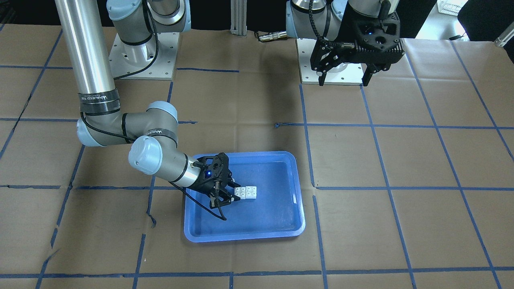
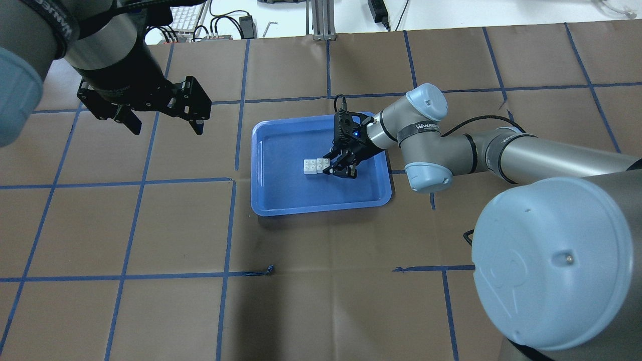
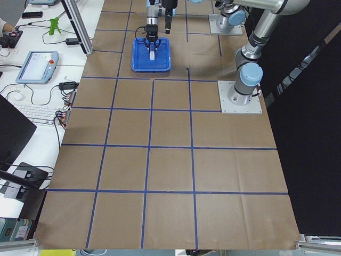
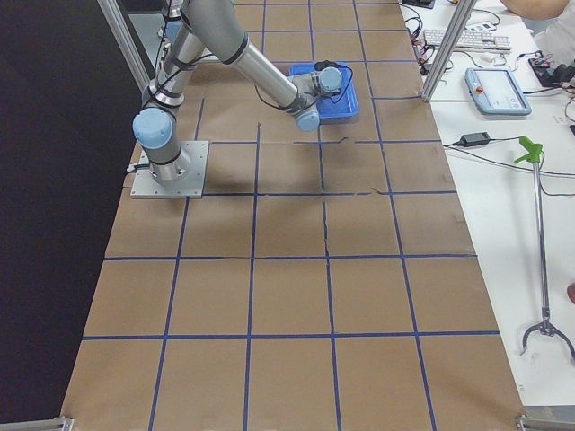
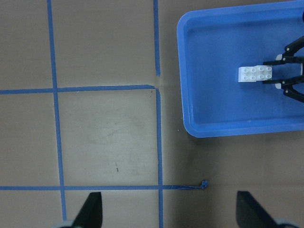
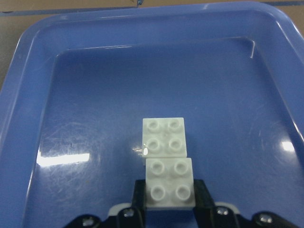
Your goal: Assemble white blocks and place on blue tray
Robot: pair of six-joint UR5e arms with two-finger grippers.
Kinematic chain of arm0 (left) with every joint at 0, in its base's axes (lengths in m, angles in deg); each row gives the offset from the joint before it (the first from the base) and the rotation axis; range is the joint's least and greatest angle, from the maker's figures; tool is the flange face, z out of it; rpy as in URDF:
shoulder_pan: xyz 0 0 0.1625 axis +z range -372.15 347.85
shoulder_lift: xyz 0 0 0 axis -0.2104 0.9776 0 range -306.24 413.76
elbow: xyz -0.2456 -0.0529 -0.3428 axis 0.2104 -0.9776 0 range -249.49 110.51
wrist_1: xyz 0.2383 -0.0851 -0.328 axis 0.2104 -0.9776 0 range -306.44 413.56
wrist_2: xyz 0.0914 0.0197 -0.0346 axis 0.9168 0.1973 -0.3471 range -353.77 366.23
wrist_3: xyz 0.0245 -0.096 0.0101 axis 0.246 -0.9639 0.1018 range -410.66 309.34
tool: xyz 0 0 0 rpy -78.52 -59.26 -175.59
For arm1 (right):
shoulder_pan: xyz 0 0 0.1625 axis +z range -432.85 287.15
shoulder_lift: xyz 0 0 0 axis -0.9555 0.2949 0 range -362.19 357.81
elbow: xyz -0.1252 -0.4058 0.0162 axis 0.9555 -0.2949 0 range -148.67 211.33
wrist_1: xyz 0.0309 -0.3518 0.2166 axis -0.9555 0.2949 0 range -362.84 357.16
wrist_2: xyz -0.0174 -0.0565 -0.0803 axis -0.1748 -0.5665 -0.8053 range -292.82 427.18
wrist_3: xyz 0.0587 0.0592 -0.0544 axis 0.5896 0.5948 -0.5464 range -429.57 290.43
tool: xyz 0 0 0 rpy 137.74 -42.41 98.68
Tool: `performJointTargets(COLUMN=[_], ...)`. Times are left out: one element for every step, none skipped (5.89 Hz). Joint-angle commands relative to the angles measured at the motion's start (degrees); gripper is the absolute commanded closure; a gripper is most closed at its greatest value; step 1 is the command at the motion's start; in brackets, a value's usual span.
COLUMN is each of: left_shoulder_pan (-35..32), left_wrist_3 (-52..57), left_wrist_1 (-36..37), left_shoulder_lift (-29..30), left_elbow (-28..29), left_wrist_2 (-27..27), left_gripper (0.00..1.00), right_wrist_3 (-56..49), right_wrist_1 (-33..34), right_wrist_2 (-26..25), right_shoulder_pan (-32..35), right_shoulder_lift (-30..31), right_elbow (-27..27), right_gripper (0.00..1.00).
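Plainly, from the front-facing camera, the right pincer (image 1: 232, 194) reaches low into the blue tray (image 1: 241, 237). Its jaws are closed about the near end of the white blocks (image 1: 247, 192), which lie on the tray floor near its middle. The left pincer (image 1: 343, 78) hangs high by its base, spread wide and empty.

Overhead, the two bricks sit side by side, touching, each showing all four studs.

The side cameras are too distant to add anything.

From the left wrist, the tray's rounded corner and raised rim stand out against the bench (image 5: 109, 133), which is brown paper gridded with blue tape.

From the right wrist, the glossy, scuffed tray floor throws glare. The bricks are hard, smooth, square plastic, and the nearer one is pinched between black fingers (image 6: 200, 194).

I judge the placing nearly done. Next comes letting go and lifting straight clear without dragging the bricks. Whether they are truly joined, I cannot tell.
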State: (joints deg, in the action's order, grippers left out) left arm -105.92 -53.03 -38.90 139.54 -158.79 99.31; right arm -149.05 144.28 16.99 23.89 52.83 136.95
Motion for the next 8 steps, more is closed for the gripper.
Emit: performJointTargets(left_shoulder_pan=[0.0, 0.0, 0.0, 0.0, 0.0, 0.0, 0.0, 0.0], left_wrist_3=[0.0, 0.0, 0.0, 0.0, 0.0, 0.0, 0.0, 0.0], left_wrist_1=[0.0, 0.0, -0.1, 0.0, -0.1, -0.1, -0.1, -0.1], left_shoulder_lift=[0.0, 0.0, 0.0, 0.0, 0.0, 0.0, 0.0, 0.0], left_elbow=[0.0, 0.0, 0.0, 0.0, 0.0, 0.0, 0.0, 0.0], left_wrist_2=[0.0, 0.0, 0.0, 0.0, 0.0, 0.0, 0.0, 0.0], left_gripper=[0.0, 0.0, 0.0, 0.0, 0.0, 0.0, 0.0, 0.0], right_wrist_3=[0.0, 0.0, 0.0, 0.1, 0.1, 0.1, 0.1, 0.2], right_wrist_1=[-0.1, -0.1, -0.2, -0.3, -0.3, -0.4, -0.4, -0.3], right_wrist_2=[0.0, 0.0, -0.1, -0.1, -0.1, 0.0, -0.2, -0.6], right_shoulder_pan=[0.0, 0.0, 0.0, 0.0, -0.1, 0.0, 0.0, -0.1], right_shoulder_lift=[0.1, 0.0, 0.1, 0.0, 0.0, 0.1, 0.1, 0.3], right_elbow=[-0.1, -0.1, -0.1, -0.1, -0.1, -0.1, -0.2, -0.2], right_gripper=[0.59, 0.58, 0.53, 0.41, 0.35, 0.15, 0.0, 0.0])
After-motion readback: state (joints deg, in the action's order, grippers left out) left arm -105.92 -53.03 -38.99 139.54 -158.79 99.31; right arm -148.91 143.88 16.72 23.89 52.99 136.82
